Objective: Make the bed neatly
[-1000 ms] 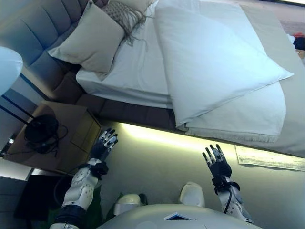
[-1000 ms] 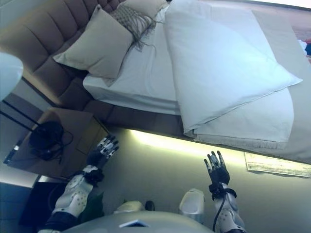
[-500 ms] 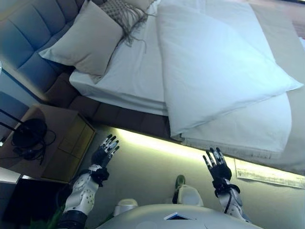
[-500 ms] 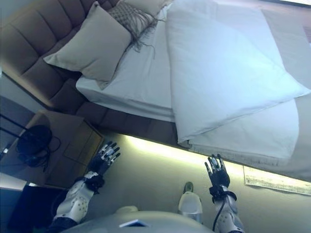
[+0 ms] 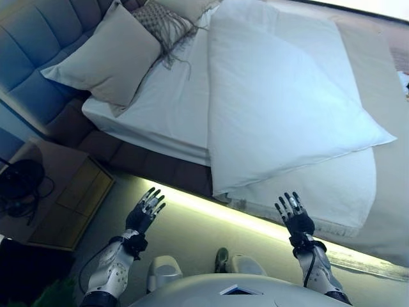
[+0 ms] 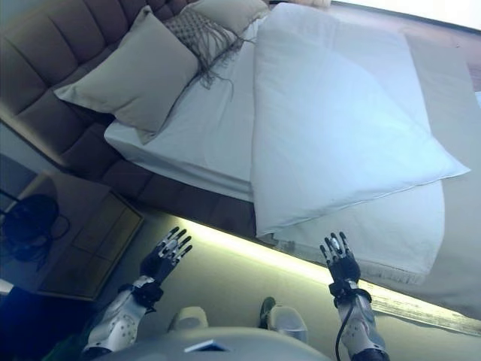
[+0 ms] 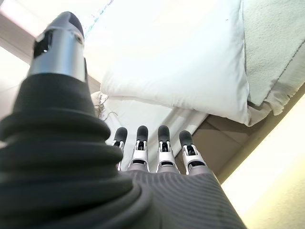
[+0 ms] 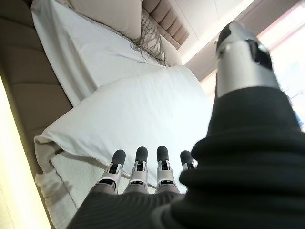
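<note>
Fingers (image 5: 152, 197) of both the left hand (image 5: 142, 216) and right hand (image 5: 296, 220) spread, empty, poised because the folded duvet (image 5: 281, 109) lies just beyond them.

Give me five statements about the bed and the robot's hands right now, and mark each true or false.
1. The white duvet lies folded back, one corner pointing toward the bed's foot. True.
2. The left hand grips the duvet. False: its fingers are spread and hold nothing.
3. The right hand is open, just short of the bed's edge. True.
4. The beige pillow lies on the floor. False: it leans against the headboard.
5. A fringed cushion sits beside the beige pillow. True.
</note>
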Available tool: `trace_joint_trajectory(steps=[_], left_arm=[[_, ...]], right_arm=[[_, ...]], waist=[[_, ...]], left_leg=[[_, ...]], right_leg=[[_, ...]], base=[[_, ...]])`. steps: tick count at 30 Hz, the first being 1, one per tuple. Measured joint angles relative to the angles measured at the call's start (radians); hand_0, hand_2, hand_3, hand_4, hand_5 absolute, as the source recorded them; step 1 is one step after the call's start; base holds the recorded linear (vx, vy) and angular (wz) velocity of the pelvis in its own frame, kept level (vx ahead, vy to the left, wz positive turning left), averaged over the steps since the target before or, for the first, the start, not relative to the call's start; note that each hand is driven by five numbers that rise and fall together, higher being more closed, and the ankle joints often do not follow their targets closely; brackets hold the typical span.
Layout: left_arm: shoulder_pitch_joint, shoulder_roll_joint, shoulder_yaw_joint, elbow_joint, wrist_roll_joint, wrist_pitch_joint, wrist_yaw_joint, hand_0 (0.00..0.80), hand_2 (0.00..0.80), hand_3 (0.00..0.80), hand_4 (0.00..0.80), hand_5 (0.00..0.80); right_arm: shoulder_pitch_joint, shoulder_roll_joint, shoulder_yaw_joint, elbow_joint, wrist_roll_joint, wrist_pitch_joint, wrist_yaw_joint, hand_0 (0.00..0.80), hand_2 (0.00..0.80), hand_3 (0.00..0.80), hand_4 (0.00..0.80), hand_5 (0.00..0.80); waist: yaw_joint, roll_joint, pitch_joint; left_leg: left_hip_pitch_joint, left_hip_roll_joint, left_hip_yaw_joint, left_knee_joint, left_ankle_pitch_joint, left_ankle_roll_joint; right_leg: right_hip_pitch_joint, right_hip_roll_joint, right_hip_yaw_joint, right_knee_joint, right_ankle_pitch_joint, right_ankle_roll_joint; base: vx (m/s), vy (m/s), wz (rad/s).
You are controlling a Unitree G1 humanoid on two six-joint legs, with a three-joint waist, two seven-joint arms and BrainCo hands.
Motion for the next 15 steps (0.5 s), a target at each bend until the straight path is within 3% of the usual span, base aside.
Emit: trace_joint_trajectory(steps=[3, 4, 5, 8, 10, 11, 12, 13, 14, 15], left_arm=[[-0.021, -0.009, -0.001, 0.015, 0.000, -0.002, 0.000, 0.000, 0.000, 0.000, 0.000, 0.000], [-0.022, -0.016, -0.001, 0.029, 0.000, -0.003, 0.000, 0.000, 0.000, 0.000, 0.000, 0.000], [-0.021, -0.027, 0.000, 0.042, 0.000, -0.003, 0.001, 0.000, 0.000, 0.000, 0.000, 0.000], [-0.010, -0.052, 0.000, 0.066, 0.001, -0.004, 0.000, 0.000, 0.000, 0.000, 0.000, 0.000], [-0.004, -0.065, 0.006, 0.080, 0.001, -0.004, 0.000, 0.000, 0.000, 0.000, 0.000, 0.000], [0.001, -0.070, 0.014, 0.075, 0.001, -0.004, -0.001, 0.000, 0.000, 0.000, 0.000, 0.000], [0.007, -0.053, 0.026, 0.055, 0.001, -0.004, -0.009, 0.000, 0.000, 0.000, 0.000, 0.000], [0.010, -0.028, 0.035, 0.042, 0.001, -0.002, -0.011, 0.000, 0.000, 0.000, 0.000, 0.000], [0.015, -0.002, 0.046, 0.042, 0.001, -0.001, -0.014, 0.000, 0.000, 0.000, 0.000, 0.000], [0.007, 0.011, 0.056, 0.050, 0.003, 0.002, -0.014, 0.000, 0.000, 0.000, 0.000, 0.000]], right_arm=[[0.008, 0.002, 0.001, -0.006, 0.004, 0.000, 0.001, 0.000, 0.000, 0.000, 0.000, 0.000], [0.005, 0.000, 0.003, -0.007, 0.004, 0.000, 0.003, 0.000, 0.000, 0.000, 0.000, 0.000], [0.005, -0.005, 0.003, -0.007, 0.004, 0.000, 0.003, 0.000, 0.000, 0.000, 0.000, 0.000], [0.008, -0.006, 0.017, -0.006, 0.003, 0.000, 0.005, 0.000, 0.000, 0.000, 0.000, 0.000], [0.014, -0.004, 0.018, 0.001, 0.003, 0.000, 0.009, 0.000, 0.000, 0.000, 0.000, 0.000], [0.012, -0.005, 0.021, 0.002, 0.003, 0.000, 0.014, 0.000, 0.000, 0.000, 0.000, 0.000], [0.013, 0.009, 0.021, 0.008, 0.003, 0.000, 0.023, 0.000, 0.000, 0.000, 0.000, 0.000], [0.032, 0.021, 0.022, 0.007, 0.002, 0.001, 0.030, 0.000, 0.000, 0.000, 0.000, 0.000], [0.046, 0.031, 0.022, 0.010, 0.003, 0.001, 0.033, 0.000, 0.000, 0.000, 0.000, 0.000], [0.044, 0.041, 0.021, 0.016, 0.003, -0.001, 0.031, 0.000, 0.000, 0.000, 0.000, 0.000]], waist=[[0.009, 0.010, 0.013], [0.026, 0.019, 0.020], [0.039, 0.031, 0.027], [0.063, 0.066, 0.044], [0.066, 0.090, 0.046], [0.090, 0.105, 0.059], [0.095, 0.093, 0.067], [0.099, 0.068, 0.067], [0.104, 0.028, 0.064], [0.101, 0.008, 0.058]], left_leg=[[-0.034, -0.002, -0.026, -0.213, 0.013, -0.009], [-0.038, -0.002, -0.044, -0.273, 0.040, -0.028], [-0.039, 0.002, -0.053, -0.317, 0.053, -0.027], [-0.046, 0.002, -0.096, -0.368, 0.060, -0.037], [-0.042, -0.009, -0.093, -0.352, 0.067, -0.051], [-0.041, 0.002, -0.083, -0.335, 0.085, -0.056], [-0.031, 0.002, -0.062, -0.314, 0.103, -0.043], [-0.017, -0.013, -0.037, -0.294, 0.118, -0.022], [-0.005, -0.043, -0.014, -0.265, 0.119, -0.002], [-0.009, -0.064, -0.007, -0.231, 0.096, 0.001]], right_leg=[[0.013, 0.008, 0.019, -0.019, 0.001, 0.002], [0.015, 0.012, 0.032, -0.021, 0.000, 0.004], [0.015, 0.019, 0.061, -0.021, -0.001, 0.009], [0.020, 0.024, 0.106, -0.018, -0.014, 0.030], [0.025, 0.018, 0.138, -0.030, -0.021, 0.046], [0.015, 0.033, 0.118, 0.064, -0.049, 0.054], [0.002, 0.032, 0.105, 0.210, -0.116, 0.056], [0.028, 0.014, 0.099, 0.259, -0.158, 0.056], [0.078, -0.016, 0.101, 0.207, -0.209, 0.072], [0.127, -0.033, 0.103, 0.139, -0.234, 0.094]], base=[[0.340, 0.025, 0.22], [0.344, 0.007, -0.20], [0.330, 0.007, -0.36], [0.376, 0.028, -0.47], [0.424, 0.074, -0.65], [0.498, 0.129, -0.77], [0.412, 0.139, -0.72], [0.504, 0.201, -0.60], [0.450, 0.205, -0.42], [0.495, 0.245, -0.19]])
